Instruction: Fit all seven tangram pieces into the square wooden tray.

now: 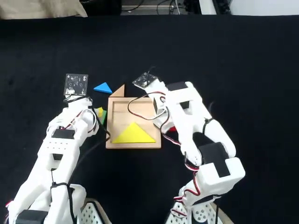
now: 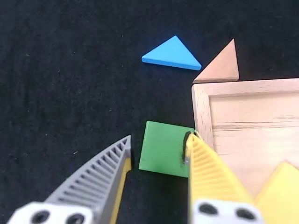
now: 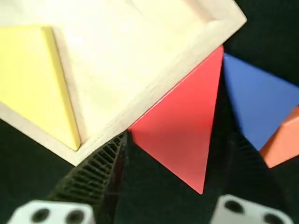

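Tray [image 1: 109,122] centre of high view, only yellow triangle [image 1: 133,134] inside, along lower edge. Left gripper [image 2: 159,139] released, jaws spread either side of green square [image 2: 161,158], just left of tray wall. Right gripper [image 3: 177,140] likewise released, straddling red triangle [image 3: 187,116] against tray's right rim. Blue triangle [image 1: 103,87] and tan triangle [image 1: 119,91] near tray's upper-left corner. Looks like pick stage, most pieces outside. Next move likely: right gripper clenches on red triangle, left stays still at square

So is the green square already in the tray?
No, the green square lies outside the tray, right against its outer wall.
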Robot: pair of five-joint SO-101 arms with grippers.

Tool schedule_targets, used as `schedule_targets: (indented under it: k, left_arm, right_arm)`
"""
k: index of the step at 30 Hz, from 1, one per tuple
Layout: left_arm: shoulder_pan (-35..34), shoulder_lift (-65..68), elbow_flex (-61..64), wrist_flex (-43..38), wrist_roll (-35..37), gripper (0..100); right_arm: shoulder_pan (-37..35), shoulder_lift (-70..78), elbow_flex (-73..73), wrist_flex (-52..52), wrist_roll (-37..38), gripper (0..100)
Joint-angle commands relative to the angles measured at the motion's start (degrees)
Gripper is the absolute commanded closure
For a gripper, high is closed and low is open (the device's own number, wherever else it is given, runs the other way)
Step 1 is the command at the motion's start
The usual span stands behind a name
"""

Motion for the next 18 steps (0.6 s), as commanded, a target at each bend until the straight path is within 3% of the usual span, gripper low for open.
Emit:
schedule_targets:
  k: [1,18]
  left_arm:
    - [0.5,-0.8,-0.4,-1.1,0.4,80]
    - [1.5,-0.8,-0.4,-1.1,0.4,80]
  right_arm:
    - [-1.1,0.0,-0.4,0.2,0.5,66.3]
    - [-3.9,-0.3,-1.7,1.3,-2.0,66.5]
